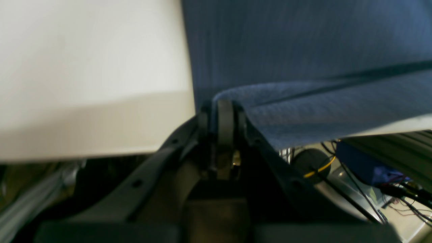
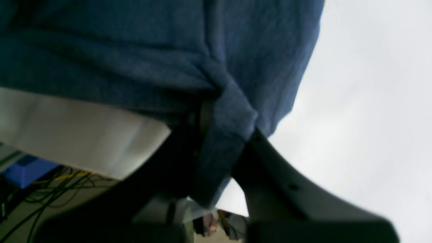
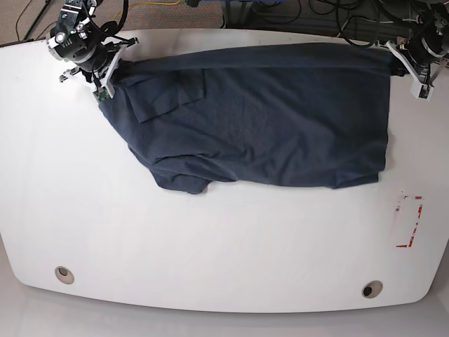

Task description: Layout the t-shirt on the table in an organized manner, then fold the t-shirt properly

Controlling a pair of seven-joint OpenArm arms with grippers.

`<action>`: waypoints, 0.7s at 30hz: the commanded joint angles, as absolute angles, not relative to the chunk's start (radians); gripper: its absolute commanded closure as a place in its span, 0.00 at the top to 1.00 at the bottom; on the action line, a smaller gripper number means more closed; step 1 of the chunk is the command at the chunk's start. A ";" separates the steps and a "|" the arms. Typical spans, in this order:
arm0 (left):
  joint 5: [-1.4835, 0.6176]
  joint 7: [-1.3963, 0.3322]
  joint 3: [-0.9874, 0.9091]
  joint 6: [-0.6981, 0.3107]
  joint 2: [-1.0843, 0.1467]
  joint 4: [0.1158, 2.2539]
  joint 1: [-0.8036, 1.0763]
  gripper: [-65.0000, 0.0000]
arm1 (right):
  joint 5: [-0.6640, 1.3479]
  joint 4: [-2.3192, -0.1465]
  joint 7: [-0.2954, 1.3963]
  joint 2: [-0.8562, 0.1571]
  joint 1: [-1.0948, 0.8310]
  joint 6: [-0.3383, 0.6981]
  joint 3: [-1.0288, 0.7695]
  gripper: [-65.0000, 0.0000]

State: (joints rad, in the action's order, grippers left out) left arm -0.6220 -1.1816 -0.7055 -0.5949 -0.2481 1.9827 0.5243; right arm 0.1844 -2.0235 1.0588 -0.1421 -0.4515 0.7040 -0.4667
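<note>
A dark blue t-shirt [image 3: 259, 119] lies spread across the far half of the white table [image 3: 210, 246], with a sleeve folded over near its left part and a bunched lower edge. My left gripper [image 3: 398, 57] is shut on the shirt's far right corner [image 1: 236, 96] at the table's back edge. At the far left, my right gripper [image 3: 111, 70] is shut on the shirt's other corner [image 2: 226, 135]. In both wrist views the blue cloth wraps the closed fingers.
Two round grommet holes [image 3: 64, 274] [image 3: 372, 288] sit near the front edge. A small red-outlined mark [image 3: 409, 221] lies at the right. Cables [image 3: 351, 17] and a blue box [image 2: 23, 170] are on the floor behind the table.
</note>
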 commanded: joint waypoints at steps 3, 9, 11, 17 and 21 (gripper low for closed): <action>-0.636 -1.152 -0.654 -0.591 -0.314 2.002 0.372 0.00 | 0.176 -2.045 1.043 -0.156 -0.372 0.698 -0.473 0.00; -0.634 -1.250 -0.639 -0.590 -0.321 2.000 0.084 0.00 | 0.183 -2.045 1.046 -0.213 -0.248 0.698 -0.472 0.00; -0.631 -1.291 -0.639 -0.590 -0.321 1.998 -0.033 0.00 | 0.183 -2.043 1.046 -0.226 -0.193 0.698 -0.470 0.00; -0.604 -1.360 -0.585 -0.590 -0.321 1.995 -0.344 0.00 | 0.179 -2.043 1.047 -0.272 -0.002 0.698 -0.467 0.00; -0.506 -1.360 -0.490 -0.591 -0.320 1.982 -0.556 0.00 | 0.179 -2.040 1.092 -0.318 0.194 0.698 -0.464 0.00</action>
State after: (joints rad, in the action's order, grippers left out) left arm -0.5484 -1.3731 -0.5087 -0.5938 -0.3061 1.9774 -0.4637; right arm 0.1963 -2.0216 1.0756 -0.2741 0.0956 0.7113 -0.4564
